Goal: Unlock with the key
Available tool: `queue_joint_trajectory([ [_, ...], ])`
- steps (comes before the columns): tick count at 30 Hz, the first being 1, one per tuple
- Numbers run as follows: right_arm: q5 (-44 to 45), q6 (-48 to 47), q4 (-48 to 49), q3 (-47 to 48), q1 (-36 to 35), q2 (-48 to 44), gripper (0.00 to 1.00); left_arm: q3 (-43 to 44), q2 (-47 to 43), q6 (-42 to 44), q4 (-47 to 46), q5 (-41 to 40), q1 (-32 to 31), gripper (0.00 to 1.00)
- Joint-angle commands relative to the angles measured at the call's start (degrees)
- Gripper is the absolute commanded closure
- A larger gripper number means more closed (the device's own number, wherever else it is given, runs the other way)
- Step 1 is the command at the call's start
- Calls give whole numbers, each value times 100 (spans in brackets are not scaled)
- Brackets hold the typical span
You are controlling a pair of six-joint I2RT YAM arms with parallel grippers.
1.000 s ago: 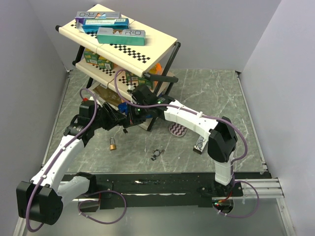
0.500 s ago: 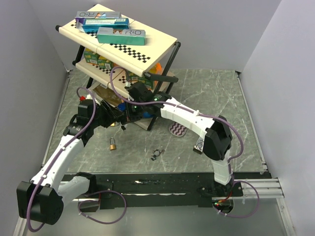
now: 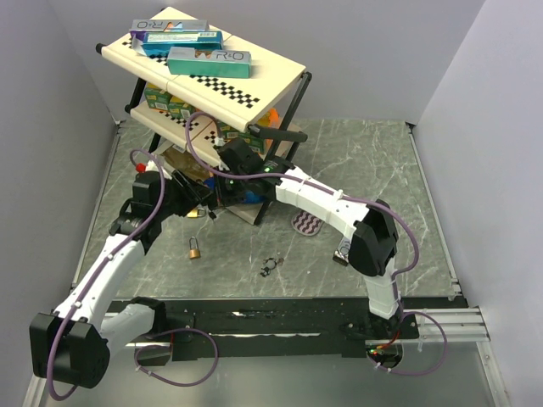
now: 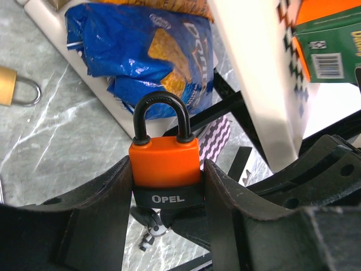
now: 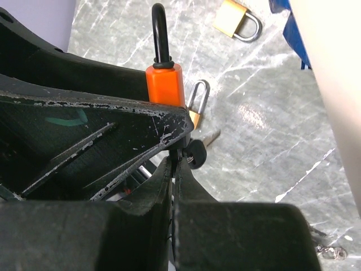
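Grips the orange padlock (image 4: 164, 161) by its body in the left gripper (image 4: 166, 186), shackle up, off the table (image 3: 373, 170) beside the rack (image 3: 280, 72). Pinches the right gripper (image 5: 176, 158) shut just beneath, probably on the key (image 5: 196, 153) (mostly hidden). Should handle rigid, dense, smooth-cased; best clamped across the flat body, leaving the shackle free.

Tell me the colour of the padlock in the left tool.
Orange padlock, black shackle; best in left wrist view.

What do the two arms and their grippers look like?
Left arm and right arm: white shells, black joints, a purple cable looping along each. Left fingers are black and broad with pale scratches; right fingers plain black.
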State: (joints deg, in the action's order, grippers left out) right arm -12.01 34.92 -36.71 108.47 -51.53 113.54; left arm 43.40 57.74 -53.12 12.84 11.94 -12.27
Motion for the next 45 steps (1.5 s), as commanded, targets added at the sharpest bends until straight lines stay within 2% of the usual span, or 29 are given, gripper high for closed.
queue_joint_trajectory([
  [1, 1404, -2, 2115, 623, 354, -95, 100, -24, -534, -58, 87, 1618, -214, 99],
  [10, 1008, 551, 2607, -474, 354, -859, 100, -217, -1334, 39, -676, 1802, -214, 99],
  [21, 920, 964, 2669, -598, 354, -1062, 100, -428, -1564, 21, -1397, 2285, -214, 99],
  [30, 735, 1149, 3134, -844, 380, -1185, 100, -578, -1783, -14, -1951, 2558, -214, 99],
  [45, 612, 1553, 3574, -1459, 494, -1589, 100, -718, -2240, -31, -2224, 2567, -214, 99],
])
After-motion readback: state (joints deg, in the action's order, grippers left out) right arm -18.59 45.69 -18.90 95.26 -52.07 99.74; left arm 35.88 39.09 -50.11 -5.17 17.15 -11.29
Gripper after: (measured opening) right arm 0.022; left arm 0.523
